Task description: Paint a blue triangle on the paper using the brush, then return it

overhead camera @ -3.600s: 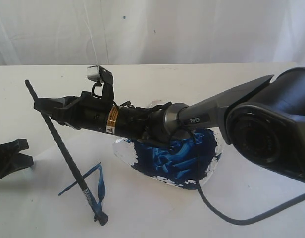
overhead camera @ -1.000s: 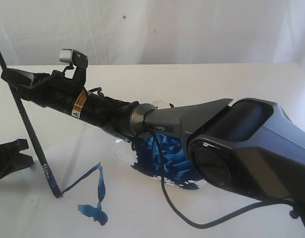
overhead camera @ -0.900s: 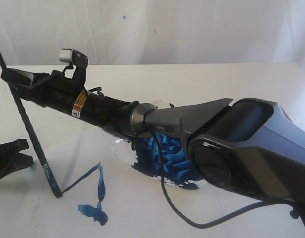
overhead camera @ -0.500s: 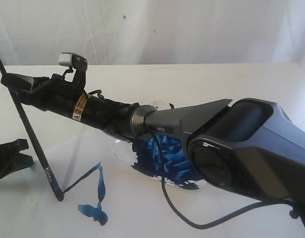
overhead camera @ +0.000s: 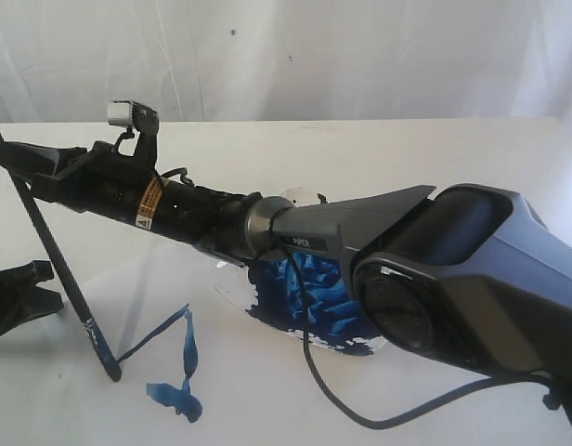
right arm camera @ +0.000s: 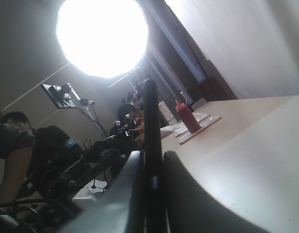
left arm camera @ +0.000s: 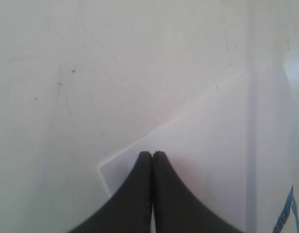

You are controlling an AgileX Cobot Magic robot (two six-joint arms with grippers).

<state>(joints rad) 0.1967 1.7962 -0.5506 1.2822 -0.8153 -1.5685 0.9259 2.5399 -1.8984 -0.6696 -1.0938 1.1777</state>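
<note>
White draped backdrop [overhead camera: 379, 56] behind a white table [overhead camera: 407, 149] — one round lamp [right arm camera: 102, 38] glares bright.

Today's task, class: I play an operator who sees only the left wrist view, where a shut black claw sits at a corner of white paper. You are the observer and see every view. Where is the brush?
Observer: The right claw grips the brush by its upper handle. The brush is tilted, with its tip down at the paper.
Operator: Where exactly is the tip?
Observer: In the exterior view it is at the left end of the blue triangle, on its long stroke.
Operator: Is the outline closed?
Observer: No. Two strokes and a blob at the lower corner show, with no line from the blob to the tip.
</note>
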